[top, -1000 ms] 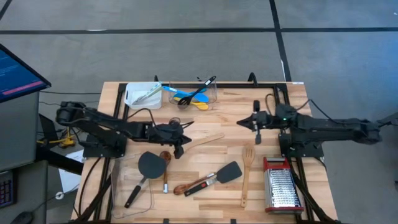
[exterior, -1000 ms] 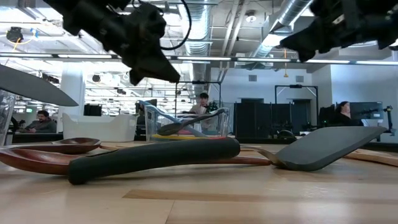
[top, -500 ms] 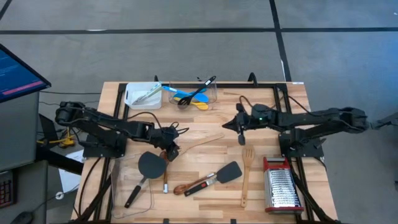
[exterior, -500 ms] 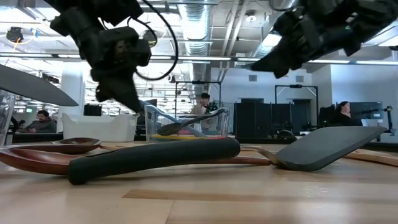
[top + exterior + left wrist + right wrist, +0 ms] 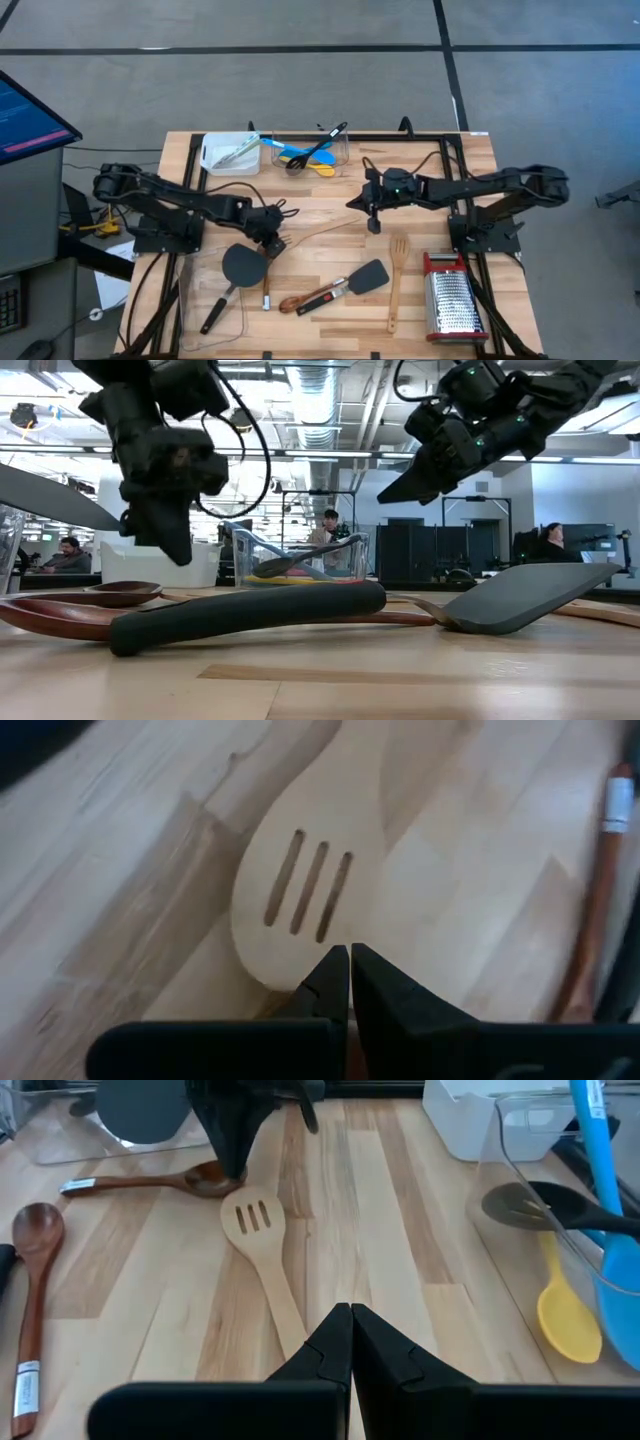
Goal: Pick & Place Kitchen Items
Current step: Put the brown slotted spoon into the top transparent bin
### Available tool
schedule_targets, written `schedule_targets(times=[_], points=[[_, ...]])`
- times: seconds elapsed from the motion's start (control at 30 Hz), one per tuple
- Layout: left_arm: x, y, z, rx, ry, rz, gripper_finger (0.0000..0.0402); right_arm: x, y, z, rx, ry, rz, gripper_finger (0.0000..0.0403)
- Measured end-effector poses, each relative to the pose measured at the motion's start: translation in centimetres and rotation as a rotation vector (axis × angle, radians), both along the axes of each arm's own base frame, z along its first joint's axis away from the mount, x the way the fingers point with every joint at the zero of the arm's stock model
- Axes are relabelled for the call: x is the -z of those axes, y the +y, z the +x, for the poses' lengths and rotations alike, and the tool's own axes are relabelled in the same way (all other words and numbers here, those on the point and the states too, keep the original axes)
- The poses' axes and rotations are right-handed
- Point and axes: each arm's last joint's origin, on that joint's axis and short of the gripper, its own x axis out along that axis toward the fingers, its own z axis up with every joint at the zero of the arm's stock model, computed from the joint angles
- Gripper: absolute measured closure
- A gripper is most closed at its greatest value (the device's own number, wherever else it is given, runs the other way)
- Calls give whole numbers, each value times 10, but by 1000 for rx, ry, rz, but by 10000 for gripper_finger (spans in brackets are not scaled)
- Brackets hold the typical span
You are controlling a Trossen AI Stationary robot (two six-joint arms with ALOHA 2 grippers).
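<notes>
No legible text, white spoon tags perhaps printed, unreadable

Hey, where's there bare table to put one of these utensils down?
Bare wood lies along the table's right part, between the clear tub and the grater, beyond the right gripper. The front left is crowded: slotted wooden spatula, dark spatula and wooden spoon lie around the left gripper.

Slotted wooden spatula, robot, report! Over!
Left hand shut, empty, hovering at the slotted wooden spatula's blade edge. Right hand shut, empty, above its handle end. Spatula flat on the table, ungrasped. Brown wooden spoon lies close beside the blade.
</notes>
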Motion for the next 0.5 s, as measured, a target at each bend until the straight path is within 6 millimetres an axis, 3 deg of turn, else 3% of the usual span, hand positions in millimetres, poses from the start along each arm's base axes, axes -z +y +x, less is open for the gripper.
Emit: schedule_targets(times=[0.23,0.5], points=[[26,11,7,-31,116,-62,400,2,0,2,-4,9,-8,403],[33,17,12,-42,139,-92,400,0,0,1,-9,5,-16,403]])
